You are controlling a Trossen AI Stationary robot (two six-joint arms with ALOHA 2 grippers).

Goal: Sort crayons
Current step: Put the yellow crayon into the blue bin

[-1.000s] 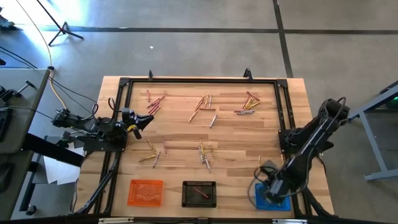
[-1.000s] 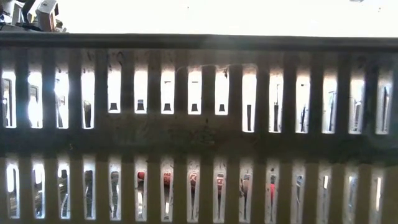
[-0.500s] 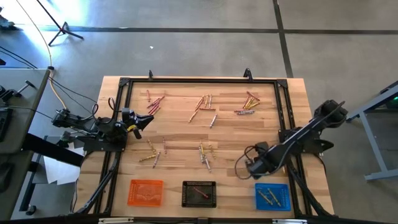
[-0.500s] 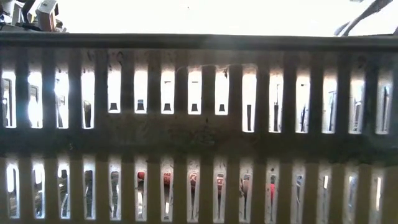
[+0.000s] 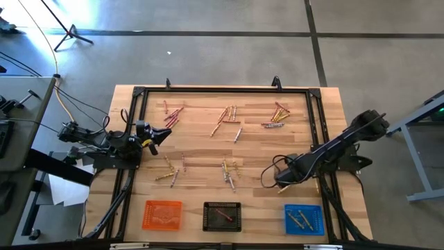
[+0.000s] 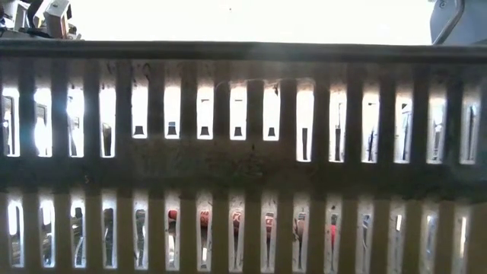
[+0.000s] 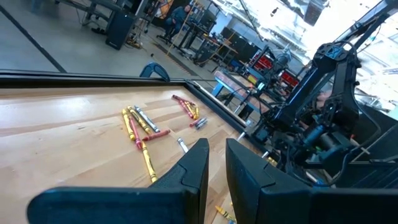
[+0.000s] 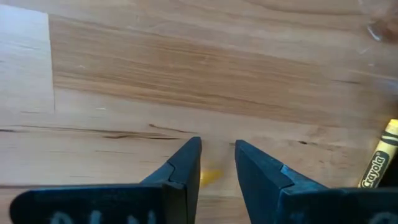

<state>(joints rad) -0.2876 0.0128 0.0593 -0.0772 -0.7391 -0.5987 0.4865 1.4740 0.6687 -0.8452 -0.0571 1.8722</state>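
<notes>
Right gripper [image 8: 217,163] jaws slightly open, empty; yellow crayon [image 8: 379,163] lies diagonally nearby.

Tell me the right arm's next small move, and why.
Probably close the right claw on the yellow crayon at its fingers. It hovers over the wood with a gap between its fingers, nothing gripped, while the blue tray already holds crayons. The left claw waits at the left edge.

Right gripper [image 5: 272,179] off the blue tray [image 5: 304,219], now over the table [image 5: 208,156] beside it.
</notes>
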